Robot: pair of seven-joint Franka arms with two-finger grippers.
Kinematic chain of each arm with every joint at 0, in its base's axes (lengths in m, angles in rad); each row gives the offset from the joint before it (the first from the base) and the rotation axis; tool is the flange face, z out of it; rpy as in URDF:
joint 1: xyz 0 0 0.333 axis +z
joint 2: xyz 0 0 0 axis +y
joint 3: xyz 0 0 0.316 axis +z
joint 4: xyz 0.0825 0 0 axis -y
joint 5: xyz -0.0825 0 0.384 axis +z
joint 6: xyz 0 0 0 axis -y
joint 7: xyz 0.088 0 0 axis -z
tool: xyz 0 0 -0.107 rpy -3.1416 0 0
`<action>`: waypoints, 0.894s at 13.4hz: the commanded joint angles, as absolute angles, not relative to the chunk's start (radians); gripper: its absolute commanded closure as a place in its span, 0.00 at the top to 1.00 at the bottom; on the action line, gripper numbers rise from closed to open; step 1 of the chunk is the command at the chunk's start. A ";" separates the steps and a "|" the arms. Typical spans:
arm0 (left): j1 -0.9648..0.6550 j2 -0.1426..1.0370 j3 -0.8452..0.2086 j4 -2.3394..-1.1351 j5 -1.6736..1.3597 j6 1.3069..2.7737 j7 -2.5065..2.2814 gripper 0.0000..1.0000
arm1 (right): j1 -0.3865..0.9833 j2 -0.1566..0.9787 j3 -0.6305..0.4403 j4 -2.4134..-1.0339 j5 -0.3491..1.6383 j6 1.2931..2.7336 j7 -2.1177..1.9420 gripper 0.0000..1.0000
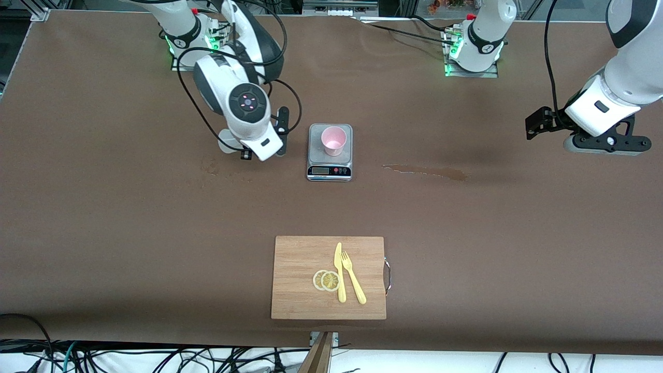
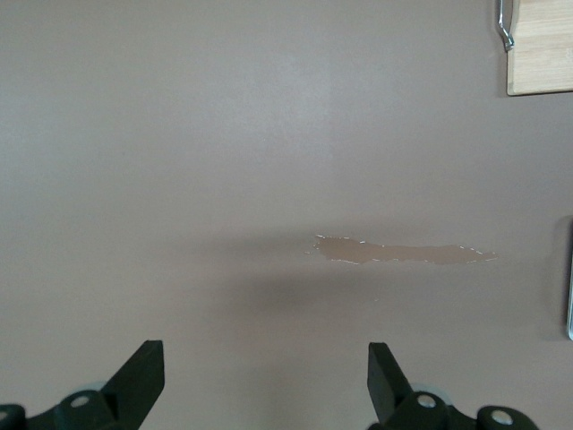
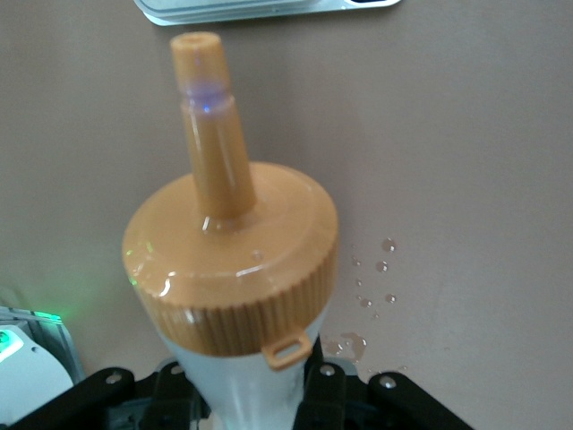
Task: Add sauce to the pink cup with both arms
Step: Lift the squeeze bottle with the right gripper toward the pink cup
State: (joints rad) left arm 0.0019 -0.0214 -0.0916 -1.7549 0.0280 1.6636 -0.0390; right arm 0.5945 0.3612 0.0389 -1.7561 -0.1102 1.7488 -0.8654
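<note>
The pink cup [image 1: 333, 140] stands upright on a small grey kitchen scale [image 1: 317, 150] in the middle of the table. My right gripper [image 1: 264, 149] hangs low over the table beside the scale, toward the right arm's end. It [image 3: 246, 381] is shut on the sauce bottle [image 3: 237, 269], gripping the whitish body below the orange cap. The nozzle [image 3: 208, 116] points toward the scale's edge [image 3: 269, 7]. The right hand partly hides the bottle in the front view. My left gripper [image 1: 536, 126] [image 2: 266, 358] waits open and empty over bare table at the left arm's end.
A wet streak [image 1: 427, 171] [image 2: 403, 253] lies on the brown table between the scale and the left gripper. Small droplets [image 3: 376, 269] dot the table by the bottle. A wooden cutting board [image 1: 300, 290] with lemon slices [image 1: 326, 280], knife and fork lies nearer the front camera.
</note>
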 commanded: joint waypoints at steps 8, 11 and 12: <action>0.006 -0.037 -0.097 -1.747 0.032 1.644 -0.035 1.00 | 0.739 0.538 0.026 -1.522 -0.181 1.528 -0.710 0.00; 0.006 -0.046 -0.097 -1.747 0.032 1.628 -0.032 1.00 | 0.776 0.560 0.023 -1.488 -0.192 1.488 -0.687 0.00; 0.008 -0.046 -0.097 -1.747 0.032 1.626 -0.028 1.00 | 0.782 0.563 0.023 -1.486 -0.201 1.480 -0.683 0.00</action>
